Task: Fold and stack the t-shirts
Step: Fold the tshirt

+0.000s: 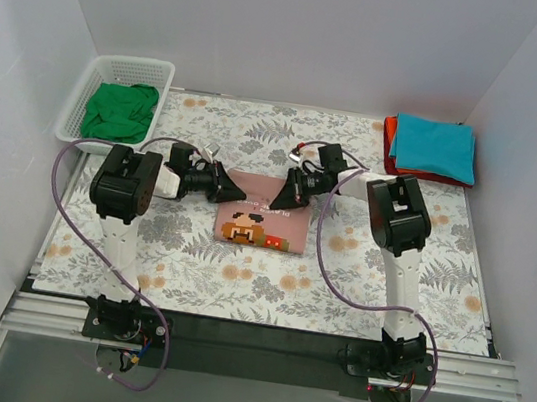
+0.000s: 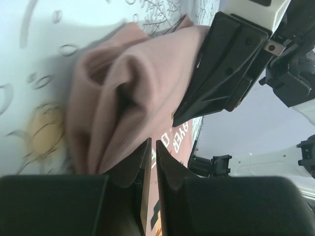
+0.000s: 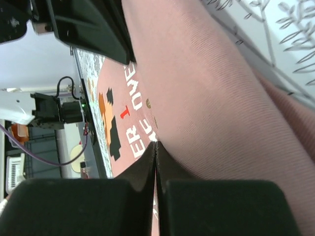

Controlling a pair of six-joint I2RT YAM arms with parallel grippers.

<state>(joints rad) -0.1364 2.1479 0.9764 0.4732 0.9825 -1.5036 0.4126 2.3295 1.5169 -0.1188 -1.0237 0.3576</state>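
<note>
- At centre frame of the top view, the dusty-pink t-shirt [image 1: 263, 225] lies on the table cloth [image 1: 387, 290] as a compact rectangle, print up.
- The left gripper [image 1: 232, 192] and right gripper [image 1: 281, 199] meet over its middle, close together by the print.
- Left jaws: nearly together, no cloth pinched between them. Right jaws: pressed together on the same garment.
- Step in hand, as judged: the last fold of this tee, or its lift towards the stack. The next move calls for the right jaws to open, then the left jaws to close.
- Upper right: the teal tee [image 1: 436, 147] lies folded on the red-orange tee [image 1: 389, 143].
- Upper left: the green tee [image 1: 120, 110] sits crumpled in the white basket [image 1: 133, 61].
- Only the top view shows stack and basket. Only the wrist views show jaw closure and, at the left, bunched pink folds.
</note>
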